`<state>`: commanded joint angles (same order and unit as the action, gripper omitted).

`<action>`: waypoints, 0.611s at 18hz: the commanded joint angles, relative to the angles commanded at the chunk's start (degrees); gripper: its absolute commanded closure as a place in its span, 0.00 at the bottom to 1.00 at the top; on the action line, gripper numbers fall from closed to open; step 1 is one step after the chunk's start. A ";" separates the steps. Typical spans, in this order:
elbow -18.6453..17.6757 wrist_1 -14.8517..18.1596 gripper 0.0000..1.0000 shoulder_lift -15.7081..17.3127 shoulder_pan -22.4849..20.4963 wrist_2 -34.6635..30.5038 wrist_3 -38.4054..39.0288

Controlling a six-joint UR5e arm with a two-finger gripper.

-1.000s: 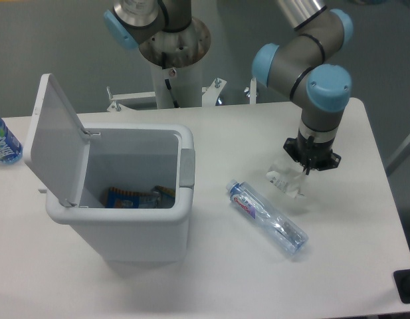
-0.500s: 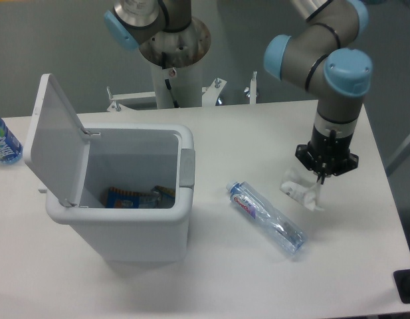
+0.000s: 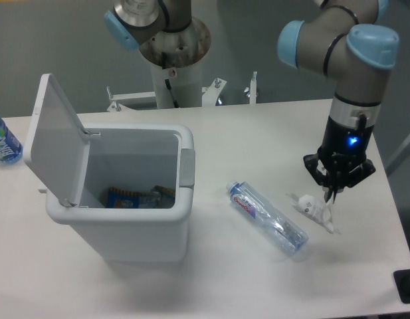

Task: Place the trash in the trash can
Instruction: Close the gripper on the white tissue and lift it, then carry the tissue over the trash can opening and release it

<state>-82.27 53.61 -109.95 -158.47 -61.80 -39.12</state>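
Claw [image 3: 332, 194] state unreadable, tips right at crumpled wrapper [image 3: 315, 210]: thin edge grip risks it slipping free before the trash can [image 3: 135, 232].

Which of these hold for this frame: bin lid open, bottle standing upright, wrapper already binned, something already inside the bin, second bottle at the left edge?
1. The trash can lid is open. True.
2. The clear plastic bottle stands upright. False: it lies on its side on the table.
3. The crumpled white wrapper is in the trash can. False: it is at the gripper above the table, right of the bottle.
4. Colourful packaging lies inside the trash can. True.
5. A blue-labelled bottle sits at the left edge. True.
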 joint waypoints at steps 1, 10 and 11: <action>0.53 0.00 1.00 0.26 0.00 0.97 1.14; 1.06 0.00 1.00 6.06 5.44 6.69 8.70; 1.15 0.00 1.00 6.24 6.49 7.21 9.58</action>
<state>-81.12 53.61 -103.71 -151.97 -54.59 -29.54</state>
